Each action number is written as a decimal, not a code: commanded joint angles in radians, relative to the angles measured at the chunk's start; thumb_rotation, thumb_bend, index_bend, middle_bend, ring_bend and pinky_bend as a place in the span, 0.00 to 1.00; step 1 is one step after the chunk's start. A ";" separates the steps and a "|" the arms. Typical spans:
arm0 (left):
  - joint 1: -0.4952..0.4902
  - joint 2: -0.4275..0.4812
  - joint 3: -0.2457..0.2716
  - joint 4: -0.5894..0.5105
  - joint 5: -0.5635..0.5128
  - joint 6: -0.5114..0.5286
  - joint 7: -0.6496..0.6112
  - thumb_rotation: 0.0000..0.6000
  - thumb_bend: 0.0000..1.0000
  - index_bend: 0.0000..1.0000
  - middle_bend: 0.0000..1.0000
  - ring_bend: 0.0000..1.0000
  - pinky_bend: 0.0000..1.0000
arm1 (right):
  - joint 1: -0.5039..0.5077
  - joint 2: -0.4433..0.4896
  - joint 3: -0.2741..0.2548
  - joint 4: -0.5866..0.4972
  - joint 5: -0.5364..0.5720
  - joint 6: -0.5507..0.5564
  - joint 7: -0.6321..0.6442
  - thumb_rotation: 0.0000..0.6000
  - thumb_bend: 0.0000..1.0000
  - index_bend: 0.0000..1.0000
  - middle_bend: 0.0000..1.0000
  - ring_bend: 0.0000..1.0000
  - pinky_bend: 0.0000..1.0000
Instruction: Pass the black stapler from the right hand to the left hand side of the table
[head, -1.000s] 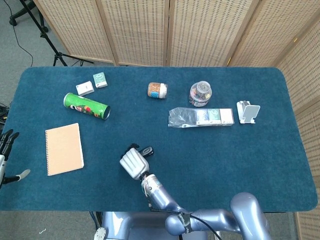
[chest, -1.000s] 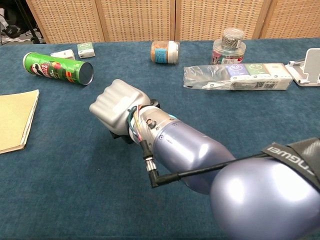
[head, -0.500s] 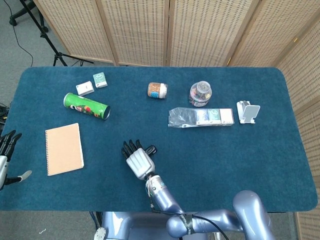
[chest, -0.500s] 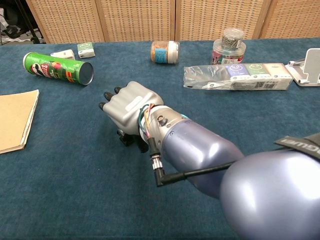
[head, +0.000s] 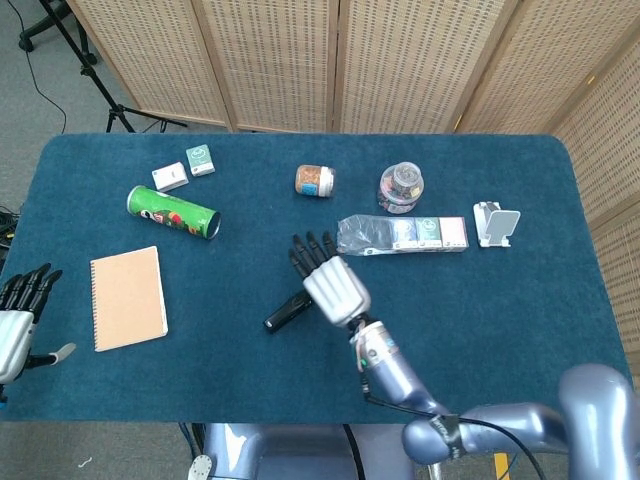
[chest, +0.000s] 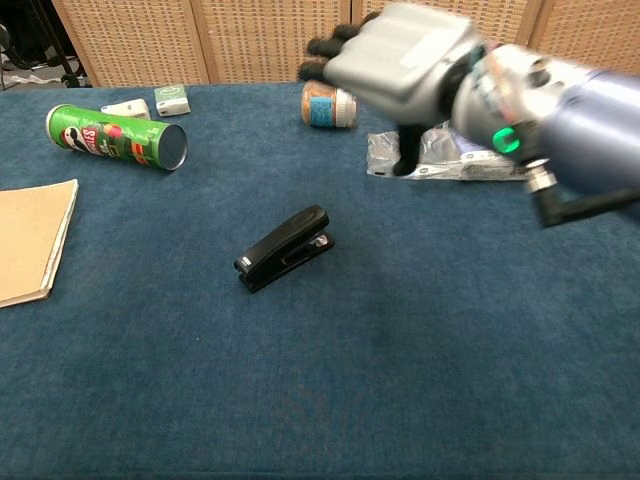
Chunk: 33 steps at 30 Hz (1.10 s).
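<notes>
right hand (head: 327, 280) now off black stapler (chest: 285, 247)

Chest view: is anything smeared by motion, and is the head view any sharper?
Chest view: the right hand and its forearm are motion-blurred, while the black stapler on the blue cloth is crisp. Head view: that hand is sharp, and lighting is even.

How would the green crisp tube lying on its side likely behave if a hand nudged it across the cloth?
The green crisp tube is a cylinder lying flat, so it would probably roll sideways rather than slide. Its visible end is closed, so it may be full or empty, but likely light. The walls look stiff, though a hard squeeze might dent them.
</notes>
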<state>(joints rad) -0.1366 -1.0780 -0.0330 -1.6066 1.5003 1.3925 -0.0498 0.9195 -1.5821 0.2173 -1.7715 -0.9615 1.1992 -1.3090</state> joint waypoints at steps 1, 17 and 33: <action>-0.032 -0.021 0.003 0.000 0.007 -0.043 0.013 1.00 0.00 0.00 0.00 0.00 0.00 | -0.157 0.284 -0.117 -0.064 -0.181 0.043 0.258 1.00 0.03 0.00 0.00 0.00 0.11; -0.302 -0.187 -0.048 -0.049 0.042 -0.340 -0.032 1.00 0.00 0.00 0.00 0.00 0.00 | -0.527 0.376 -0.269 0.320 -0.386 0.259 0.926 1.00 0.03 0.00 0.00 0.00 0.07; -0.456 -0.558 -0.144 -0.095 -0.371 -0.393 0.519 1.00 0.00 0.00 0.00 0.00 0.00 | -0.689 0.287 -0.214 0.405 -0.384 0.331 1.261 1.00 0.03 0.00 0.00 0.00 0.02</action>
<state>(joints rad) -0.5563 -1.5582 -0.1543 -1.7040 1.2188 0.9842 0.3685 0.2407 -1.2855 -0.0031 -1.3826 -1.3394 1.5390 -0.0660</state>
